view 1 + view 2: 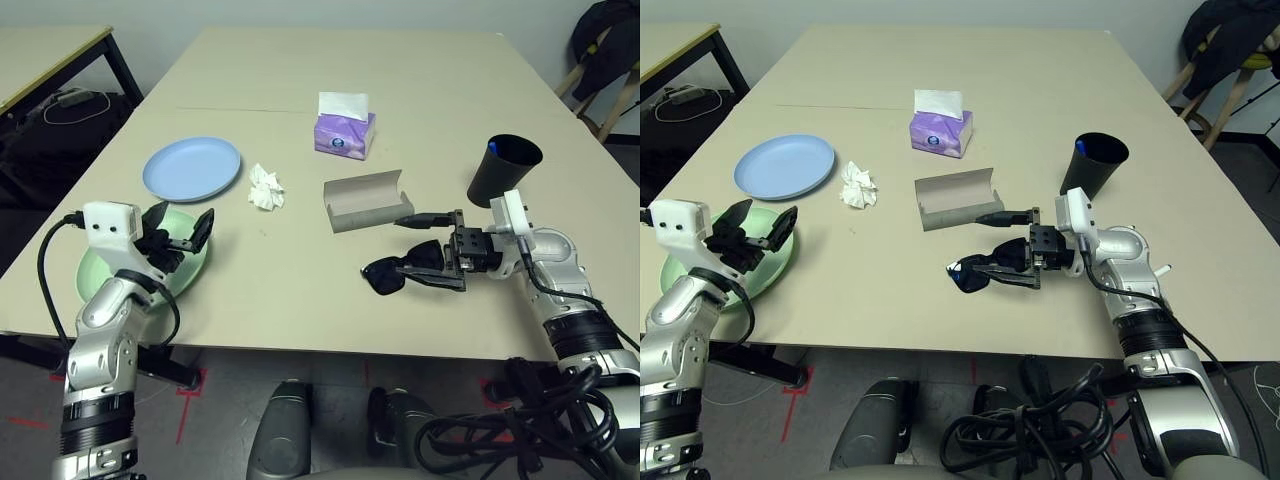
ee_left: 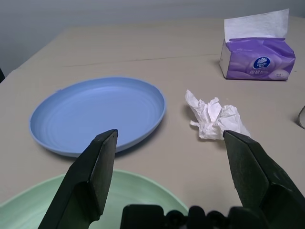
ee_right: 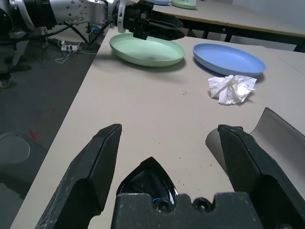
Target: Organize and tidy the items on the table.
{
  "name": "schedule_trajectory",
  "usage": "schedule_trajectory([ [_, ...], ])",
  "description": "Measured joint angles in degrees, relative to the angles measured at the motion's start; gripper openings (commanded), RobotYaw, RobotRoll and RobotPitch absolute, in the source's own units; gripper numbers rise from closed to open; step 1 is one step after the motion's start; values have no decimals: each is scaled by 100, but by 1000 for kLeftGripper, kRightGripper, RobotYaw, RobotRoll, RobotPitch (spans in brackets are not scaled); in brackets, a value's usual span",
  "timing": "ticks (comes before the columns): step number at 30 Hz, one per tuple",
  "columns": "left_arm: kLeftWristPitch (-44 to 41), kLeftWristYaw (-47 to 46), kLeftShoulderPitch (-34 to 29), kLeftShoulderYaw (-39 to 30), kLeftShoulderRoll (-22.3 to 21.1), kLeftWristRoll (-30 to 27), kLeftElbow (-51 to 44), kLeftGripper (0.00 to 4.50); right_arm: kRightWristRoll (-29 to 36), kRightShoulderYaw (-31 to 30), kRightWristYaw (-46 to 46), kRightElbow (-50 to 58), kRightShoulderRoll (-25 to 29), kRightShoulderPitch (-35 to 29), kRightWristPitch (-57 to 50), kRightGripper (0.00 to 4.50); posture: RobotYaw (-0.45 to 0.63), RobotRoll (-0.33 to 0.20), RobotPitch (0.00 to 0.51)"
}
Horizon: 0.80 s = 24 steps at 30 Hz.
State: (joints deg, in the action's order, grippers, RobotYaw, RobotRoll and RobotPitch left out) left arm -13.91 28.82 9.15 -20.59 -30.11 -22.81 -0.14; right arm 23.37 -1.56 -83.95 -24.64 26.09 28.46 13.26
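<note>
Black sunglasses lie between the right claw's spread fingers, ungripped, likely for the glasses case; left claw open over green plate.

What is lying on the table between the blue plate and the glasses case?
The crumpled tissue lies between the blue plate and the open glasses case, nearer the plate. The head views show it.
</note>
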Motion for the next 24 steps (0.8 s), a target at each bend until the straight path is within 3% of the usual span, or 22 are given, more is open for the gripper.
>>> schedule_trajectory([
  [5,-1586,248,241,-19,-858,-399,10,4500,32,0,6,23,-12,-25,-49,4477,213,0,101],
  [11,-3364,63,818,-273,-1338,-783,187,4500,48,-3,64,185,-68,-108,-66,4477,208,0,100],
  [18,-3954,333,871,-384,-2466,-639,1230,4500,50,-4,95,267,-74,-261,-100,4477,208,0,100],
  [24,-4003,503,884,-290,-2800,-364,1814,4500,49,-4,148,292,-74,-261,-100,4477,211,0,99],
])
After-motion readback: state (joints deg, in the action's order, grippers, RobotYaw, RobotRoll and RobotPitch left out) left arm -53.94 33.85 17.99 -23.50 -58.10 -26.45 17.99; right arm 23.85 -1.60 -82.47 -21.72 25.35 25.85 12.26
